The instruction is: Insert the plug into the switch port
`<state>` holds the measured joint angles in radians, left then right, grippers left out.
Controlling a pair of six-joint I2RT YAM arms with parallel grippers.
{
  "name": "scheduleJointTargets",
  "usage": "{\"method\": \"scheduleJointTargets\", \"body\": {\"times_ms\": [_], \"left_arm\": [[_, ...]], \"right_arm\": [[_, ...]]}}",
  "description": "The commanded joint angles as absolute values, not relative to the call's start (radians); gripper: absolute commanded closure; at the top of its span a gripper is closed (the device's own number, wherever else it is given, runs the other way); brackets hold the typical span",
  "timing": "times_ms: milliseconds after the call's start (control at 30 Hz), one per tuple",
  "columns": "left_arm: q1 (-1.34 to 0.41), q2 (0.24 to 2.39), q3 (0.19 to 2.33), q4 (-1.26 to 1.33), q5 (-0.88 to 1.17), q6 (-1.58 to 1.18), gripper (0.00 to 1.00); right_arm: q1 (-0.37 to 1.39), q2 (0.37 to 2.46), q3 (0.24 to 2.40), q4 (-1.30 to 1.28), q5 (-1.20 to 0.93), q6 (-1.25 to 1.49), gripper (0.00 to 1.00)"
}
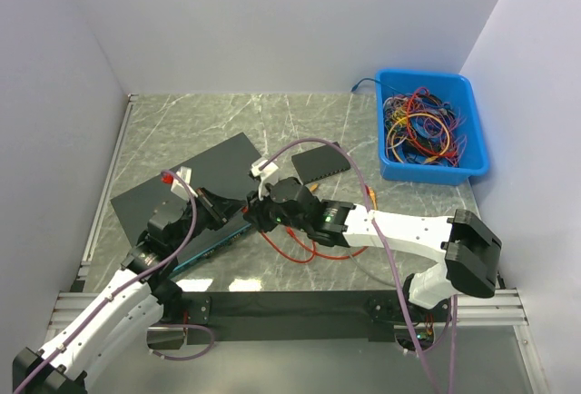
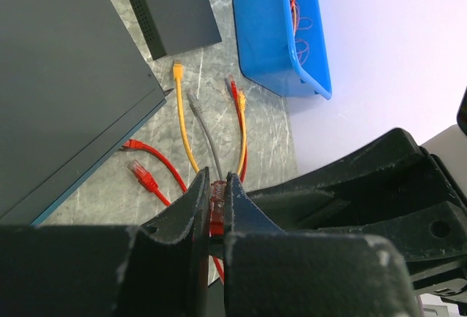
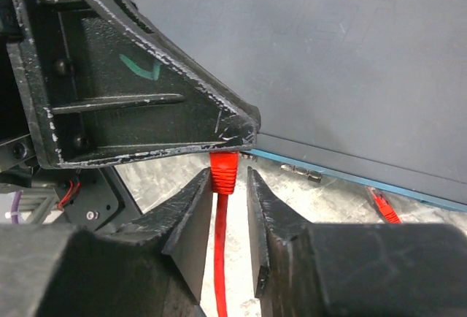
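Note:
The switch (image 1: 186, 187) is a large flat dark box with a blue lower edge, at the left of the table; it also shows in the left wrist view (image 2: 58, 90) and the right wrist view (image 3: 343, 61). My left gripper (image 2: 217, 183) is shut on a red plug (image 2: 215, 204), just off the switch's near right edge (image 1: 222, 205). My right gripper (image 3: 228, 178) is open, its fingers either side of the plug's red boot (image 3: 224, 171) with a gap on the right. The red cable (image 1: 292, 247) trails to the table below it. The ports are hidden.
A small black box (image 1: 320, 162) lies right of the switch. A blue bin (image 1: 427, 126) full of cables stands at the back right. Loose yellow (image 2: 184, 112), grey (image 2: 206, 131) and red (image 2: 146, 178) patch cables lie on the marble table by the switch.

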<state>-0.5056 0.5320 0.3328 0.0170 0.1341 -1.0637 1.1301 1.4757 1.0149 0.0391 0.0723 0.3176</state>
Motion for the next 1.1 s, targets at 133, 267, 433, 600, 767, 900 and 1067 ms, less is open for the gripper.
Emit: {"method": "scheduleJointTargets", "body": {"times_ms": [133, 267, 433, 600, 767, 900, 1067], "left_arm": [[-0.505, 0.528, 0.339, 0.034, 0.114, -1.060, 0.99], [-0.505, 0.532, 0.337, 0.040, 0.117, -1.062, 1.00], [-0.505, 0.532, 0.336, 0.037, 0.112, -1.062, 1.00], [-0.505, 0.535, 0.333, 0.040, 0.110, -1.062, 0.99], [-0.505, 0.541, 0.330, 0.055, 0.118, -1.054, 0.98], [-0.505, 0.561, 0.365, 0.000, 0.077, -1.017, 0.71], [-0.503, 0.600, 0.419, -0.127, -0.035, -0.945, 0.41]], "right_arm": [[1.134, 1.431, 1.042, 0.063, 0.118, 0.318, 0.54], [1.134, 1.433, 1.043, 0.066, 0.120, 0.321, 0.52], [1.134, 1.450, 1.057, 0.060, 0.115, 0.318, 0.64], [1.135, 1.453, 1.054, 0.071, 0.110, 0.324, 0.75], [1.134, 1.460, 1.051, 0.068, 0.106, 0.328, 0.88], [1.140, 1.470, 1.046, 0.058, 0.101, 0.344, 0.99], [1.149, 1.477, 0.979, 0.075, 0.100, 0.386, 1.00]]}}
